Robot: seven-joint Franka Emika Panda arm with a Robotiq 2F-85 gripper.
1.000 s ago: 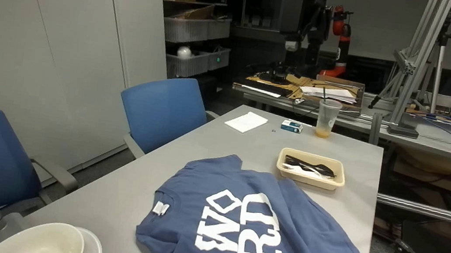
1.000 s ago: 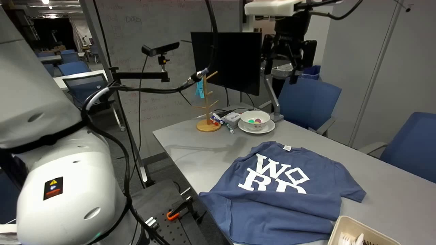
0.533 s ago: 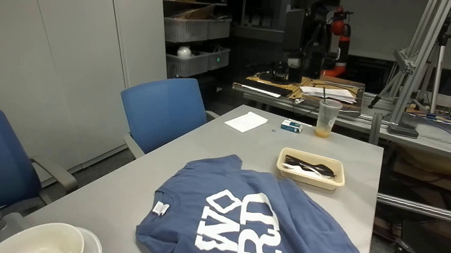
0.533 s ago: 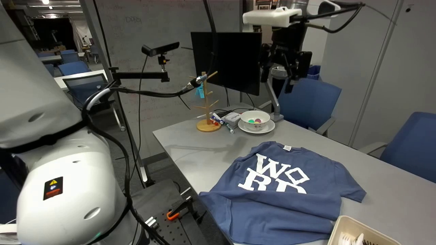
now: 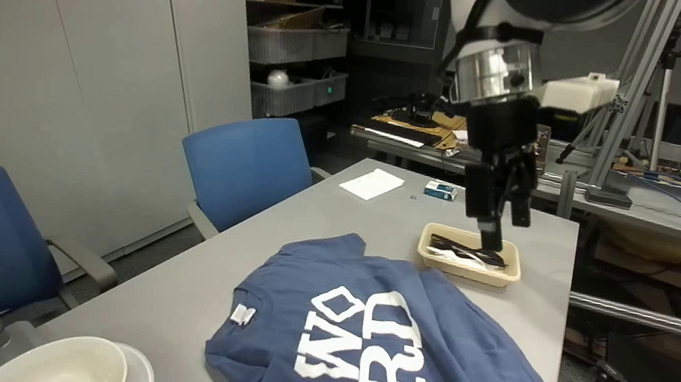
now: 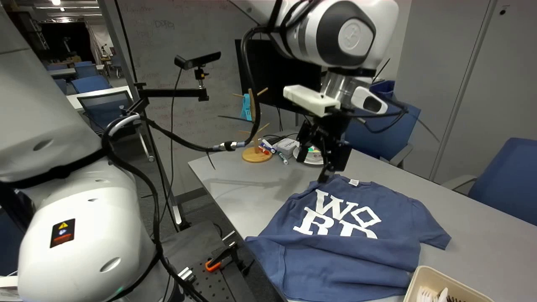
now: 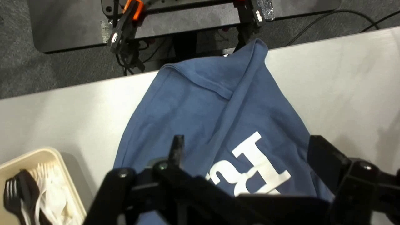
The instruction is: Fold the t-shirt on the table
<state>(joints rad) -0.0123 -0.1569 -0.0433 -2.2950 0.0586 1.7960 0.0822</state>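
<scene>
The blue t-shirt (image 5: 459, 341) lies print side up on the table, its collar and white tag at one end. In an exterior view the shirt (image 6: 344, 251) has a loose fold across the lower print, and one short sleeve is spread flat. In the wrist view the shirt's (image 7: 187, 103) hem end pokes past the table edge with a turned-back flap. My gripper (image 7: 247, 137) is open with its fingers wide apart, empty, above the shirt and not touching it. The gripper also shows in both exterior views (image 5: 506, 231) (image 6: 312, 168), pointing down.
A tray of plastic cutlery (image 5: 469, 272) sits beside the shirt. A bowl (image 5: 70, 359) on a plate, a wooden rack (image 6: 256, 155) and markers (image 6: 268, 146) stand at the table's other end. Paper (image 5: 373, 184) and a small box (image 5: 440, 190) lie on the table. Clamps (image 7: 125, 28) are near the edge.
My arm has come down from high up, bringing the open gripper lower over the table. The shirt has not moved.
</scene>
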